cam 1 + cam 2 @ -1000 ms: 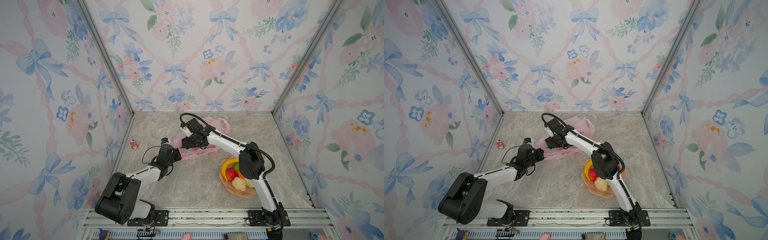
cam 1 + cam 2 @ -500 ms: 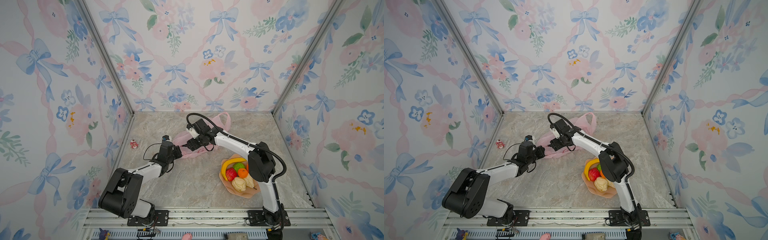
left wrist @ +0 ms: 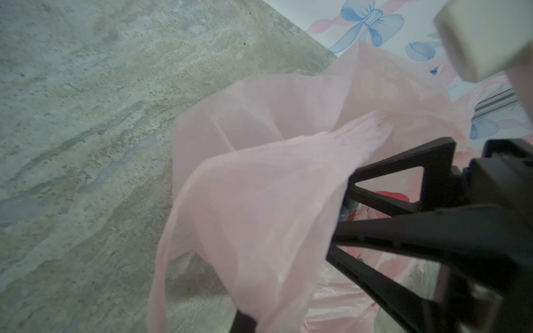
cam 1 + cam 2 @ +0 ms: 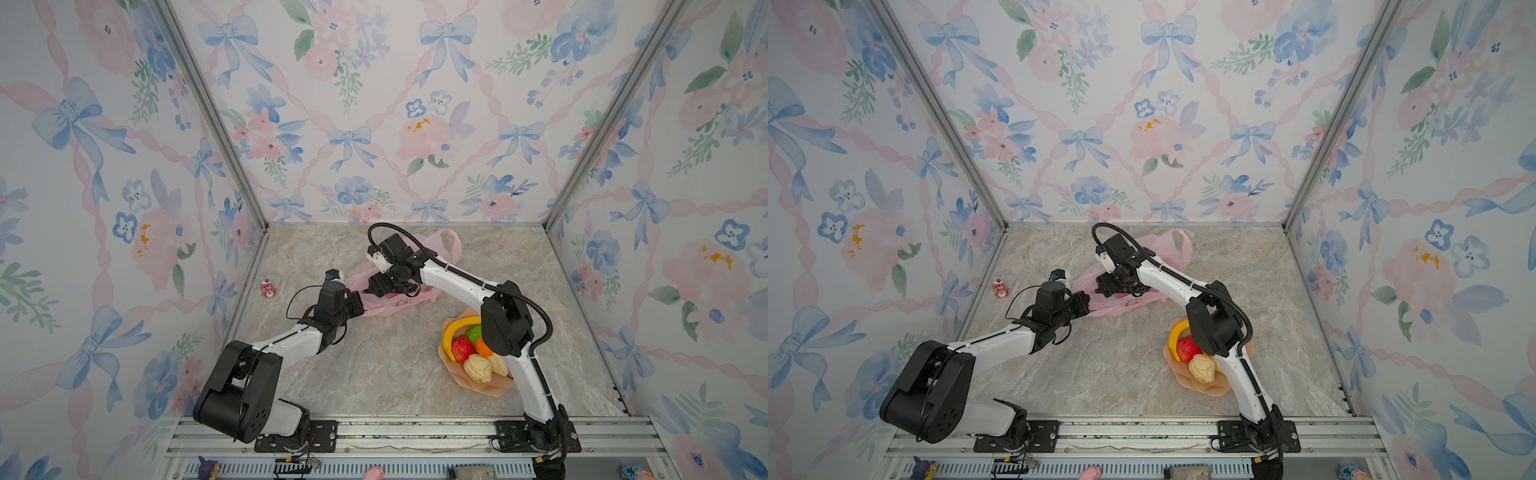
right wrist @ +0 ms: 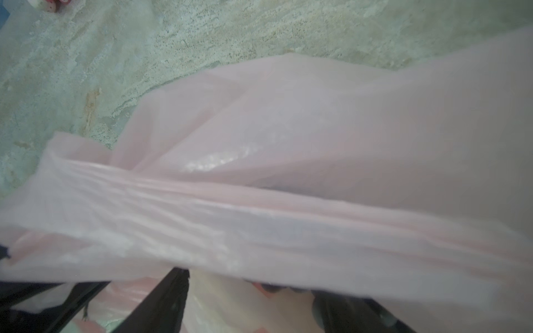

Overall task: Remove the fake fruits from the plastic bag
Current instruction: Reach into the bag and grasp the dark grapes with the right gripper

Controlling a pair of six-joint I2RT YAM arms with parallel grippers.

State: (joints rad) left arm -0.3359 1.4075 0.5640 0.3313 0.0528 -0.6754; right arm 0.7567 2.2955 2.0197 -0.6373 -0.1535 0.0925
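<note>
Peeking wrist-side from bag (image 3: 259, 178): perhaps grapes (image 3: 348, 210)

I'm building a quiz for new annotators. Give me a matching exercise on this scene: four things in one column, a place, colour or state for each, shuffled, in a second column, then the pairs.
Column 1
1. banana
2. plastic bag
3. figurine
4. left tool

Column 2
A. pinched shut on thin film
B. translucent pink
C. alone, far left, apart from the rest
D. lying on the peach plate

Pairs: 1-D, 2-B, 3-C, 4-A
</note>
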